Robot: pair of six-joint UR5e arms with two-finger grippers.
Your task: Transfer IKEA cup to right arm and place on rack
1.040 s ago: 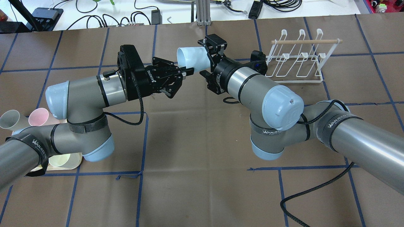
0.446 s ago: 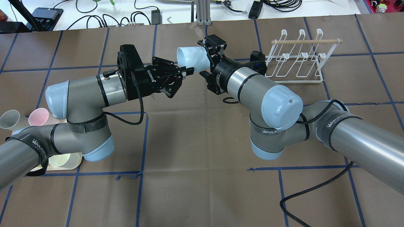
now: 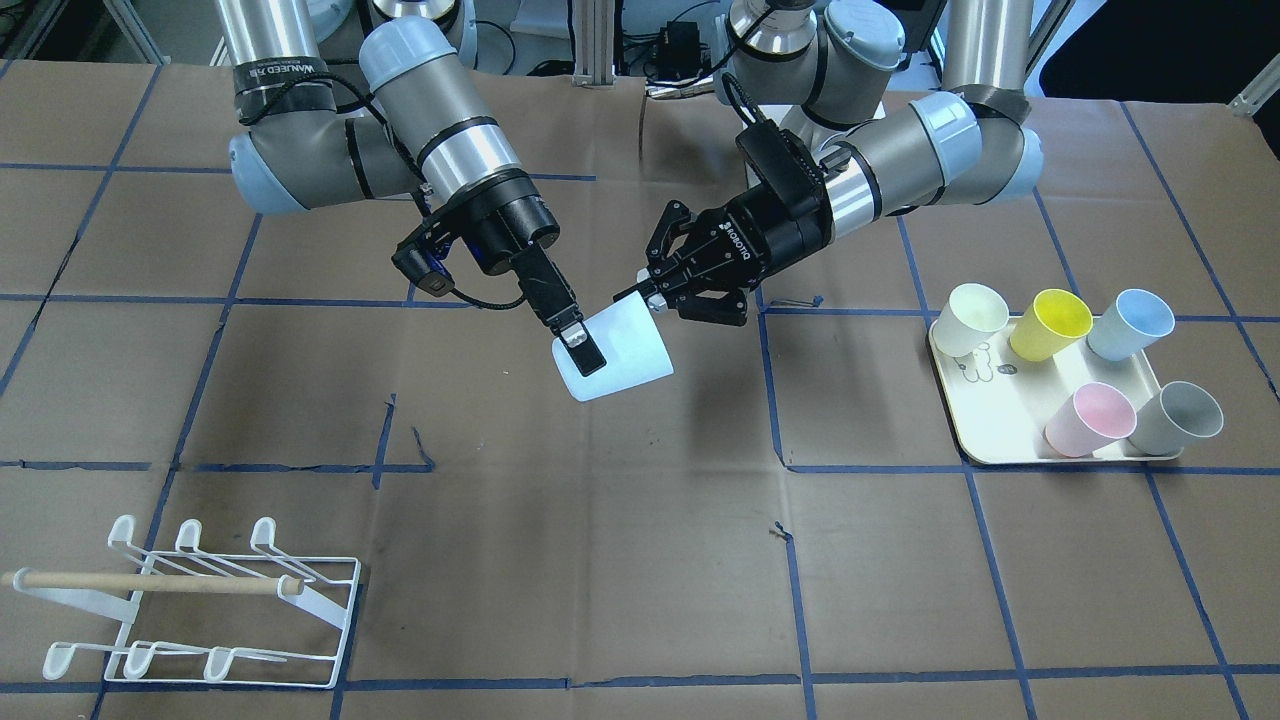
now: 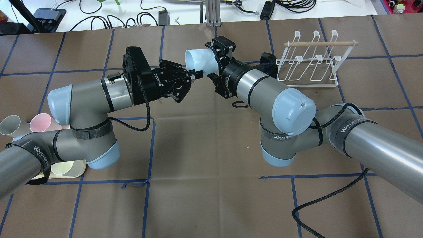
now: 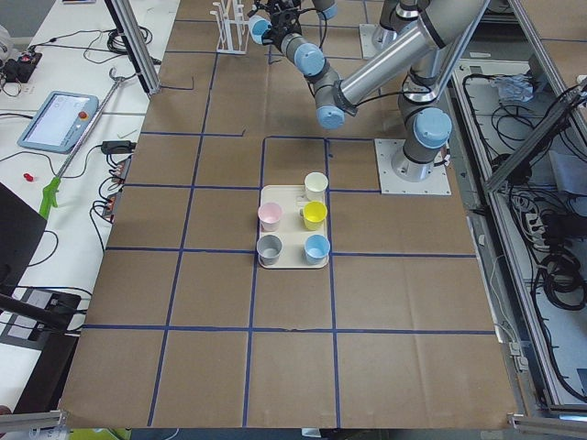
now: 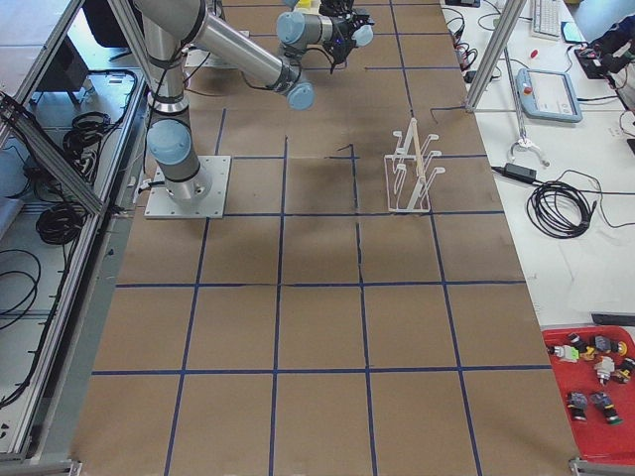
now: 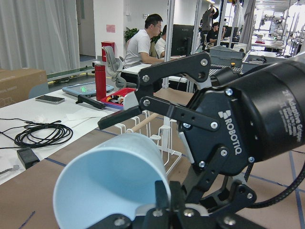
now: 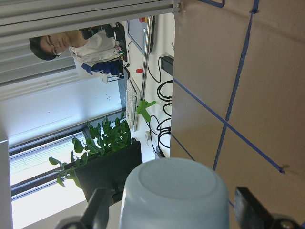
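So the pale blue plastic cup [image 3: 622,352] is up in the air over the middle of the table, lying on its side, mouth toward the left gripper [image 3: 640,296] and base toward the right gripper [image 4: 209,60]. The left one is pinched tight on the rim wall, one finger inside the mouth. The right one has its fingers spread either side of the cup body, and its wrist view shows a sliver of gap on both sides, so it's not clamped on. Over on the robot's left, the cream rectangular tray [image 3: 985,450] carries five more cups, mouths up: cream cup [image 3: 977,319], yellow cup [image 3: 1050,323], light blue cup [image 3: 1130,324], pink cup [image 3: 1090,419] and grey cup [image 3: 1181,418]. The white wire rack [image 3: 205,600] with its wooden dowel [image 3: 150,583] sits on the robot's right, well apart from the held cup. The table is wrapped in brown paper [image 3: 600,560] with a blue tape grid [image 3: 790,610]. Cables run along the benches, and a man in a white shirt [image 7: 145,45] sits at a desk in the background.
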